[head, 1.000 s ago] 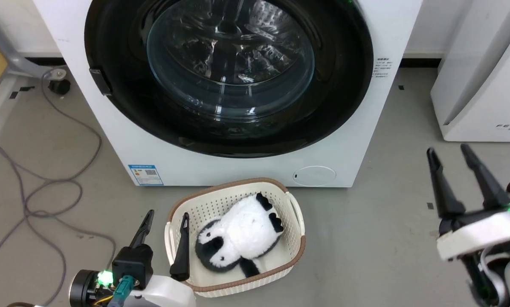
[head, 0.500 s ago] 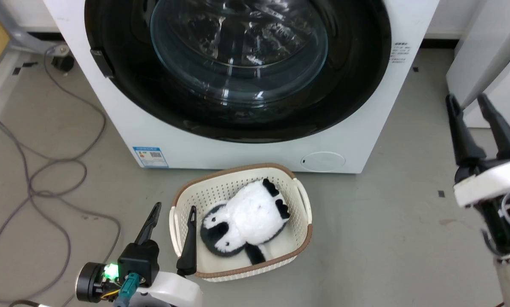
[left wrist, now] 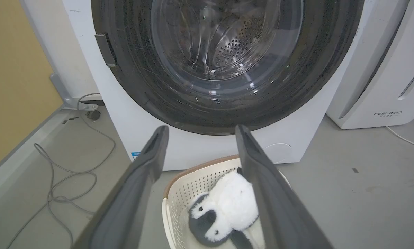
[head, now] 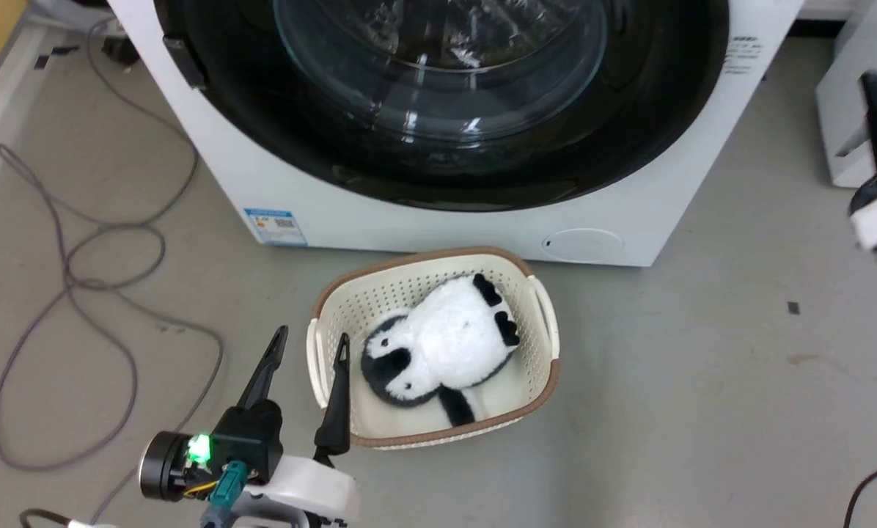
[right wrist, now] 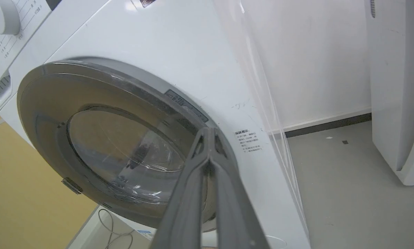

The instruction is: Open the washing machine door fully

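The white washing machine (head: 424, 227) fills the top of the head view. Its round washing machine door (head: 673, 132), a glossy black ring around a clear glass bowl, lies flat against the front. A small dark latch piece (head: 182, 62) sits on the ring's left side. My right gripper (head: 875, 88) is raised at the far right, beside the machine's right side. In the right wrist view this gripper (right wrist: 209, 133) is shut on nothing, its tips in front of the door's (right wrist: 44, 103) right rim. My left gripper (head: 313, 336) is open, low by the basket's left rim.
A cream basket (head: 548, 381) holding a penguin plush (head: 446, 345) stands on the grey floor just before the machine. Grey cables (head: 64, 257) loop on the floor at the left. A white appliance (left wrist: 376, 86) stands to the machine's right. A yellow panel (left wrist: 16, 69) is at the left.
The head camera has shifted, so the whole scene sits higher and further right. My right gripper has moved toward the machine's right side and its fingers have closed together. The left gripper keeps its pose.
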Motion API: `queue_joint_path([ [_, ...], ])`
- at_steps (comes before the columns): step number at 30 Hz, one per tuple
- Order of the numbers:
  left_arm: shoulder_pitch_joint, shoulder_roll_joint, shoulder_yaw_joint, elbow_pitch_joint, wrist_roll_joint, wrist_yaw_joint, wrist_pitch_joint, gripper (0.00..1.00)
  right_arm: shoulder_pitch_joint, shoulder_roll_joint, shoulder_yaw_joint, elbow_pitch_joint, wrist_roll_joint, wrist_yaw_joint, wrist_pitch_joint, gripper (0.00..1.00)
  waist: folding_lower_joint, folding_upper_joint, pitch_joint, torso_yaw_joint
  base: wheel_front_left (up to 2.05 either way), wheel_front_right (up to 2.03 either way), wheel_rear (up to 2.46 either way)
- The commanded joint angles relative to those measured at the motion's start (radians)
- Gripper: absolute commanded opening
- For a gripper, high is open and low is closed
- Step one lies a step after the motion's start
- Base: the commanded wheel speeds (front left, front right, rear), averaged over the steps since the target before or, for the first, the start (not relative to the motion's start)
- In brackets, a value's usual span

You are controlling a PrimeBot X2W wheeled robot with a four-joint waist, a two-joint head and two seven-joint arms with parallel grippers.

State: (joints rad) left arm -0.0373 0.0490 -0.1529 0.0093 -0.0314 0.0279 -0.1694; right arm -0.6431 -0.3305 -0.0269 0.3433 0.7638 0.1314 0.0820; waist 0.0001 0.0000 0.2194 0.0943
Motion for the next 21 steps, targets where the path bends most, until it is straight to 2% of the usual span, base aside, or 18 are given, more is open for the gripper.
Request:
queue_joint_path([
  [1,-0.020,0.001,-0.009,-0.004,-0.007,0.006,-0.010,1.00,-0.049,-0.016,-0.008,0.030,0.034,0.000,0.008,0.00,-0.0001,0.0000,0.014,0.012,0.00,0.00,0.00],
  [16,-0.050,0.001,-0.065,-0.008,-0.031,0.028,-0.039,1.00,-0.330,-0.066,-0.021,0.315,0.229,-0.001,0.227,0.00,-0.0001,0.0000,0.095,0.088,0.00,0.00,0.00],
  [18,-0.054,0.001,-0.073,-0.009,-0.035,0.033,-0.045,1.00,-0.377,-0.091,-0.026,0.378,0.267,-0.001,0.287,0.00,-0.0001,0.0000,0.107,0.107,0.00,0.00,0.00],
  [21,-0.054,0.001,-0.075,-0.010,-0.035,0.035,-0.052,1.00,-0.424,-0.115,-0.025,0.446,0.284,-0.001,0.313,0.00,-0.0001,0.0000,0.120,0.119,0.00,0.00,0.00],
])
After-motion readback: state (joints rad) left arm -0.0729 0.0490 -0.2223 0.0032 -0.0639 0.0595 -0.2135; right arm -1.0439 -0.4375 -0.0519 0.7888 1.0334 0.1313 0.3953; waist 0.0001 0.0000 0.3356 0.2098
